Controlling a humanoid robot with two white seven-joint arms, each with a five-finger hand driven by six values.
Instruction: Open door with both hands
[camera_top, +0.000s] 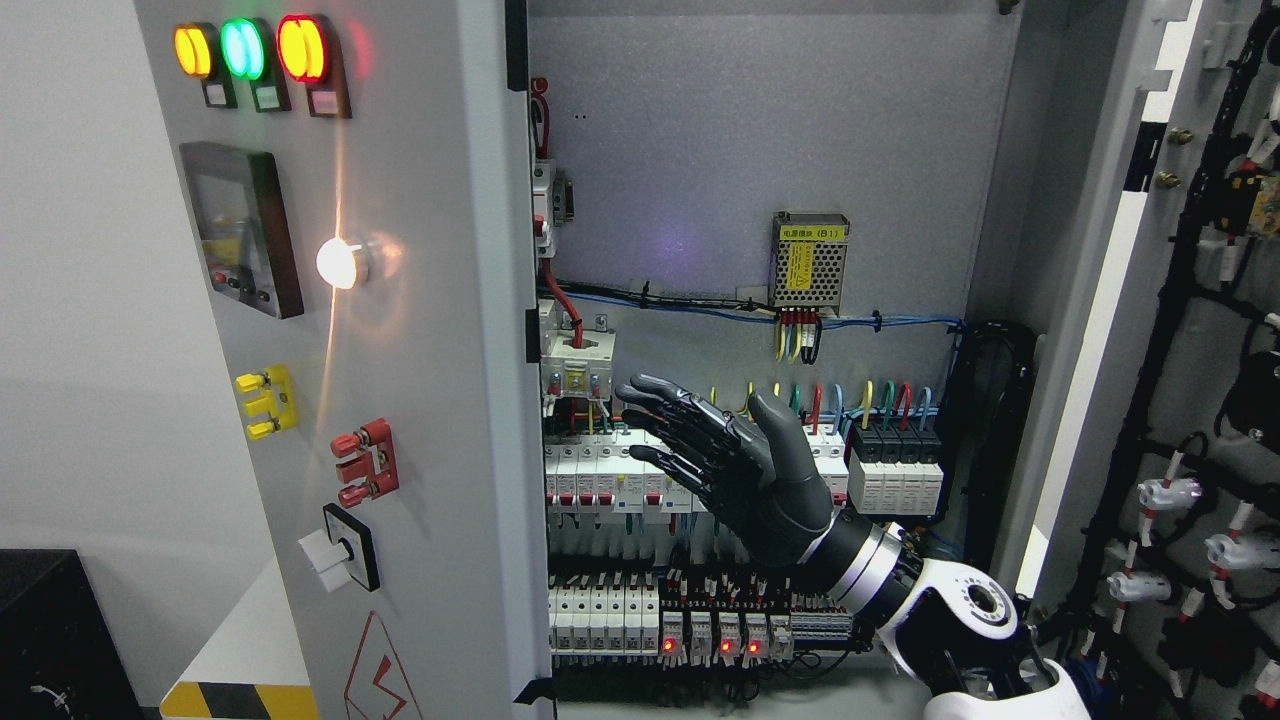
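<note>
The right hand (720, 465) was open and empty, just right of the left door's (400, 400) tall edge.

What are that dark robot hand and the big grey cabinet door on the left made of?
The right hand looks like dark grey moulded plastic or coated metal: matte palm, glossier jointed fingers. The left door appears to be painted sheet metal, judging by its thin flat panel and the soft sheen under its lit lamp.

Yellow label (811, 232) on power supply (809, 262): "(B1)".
</note>
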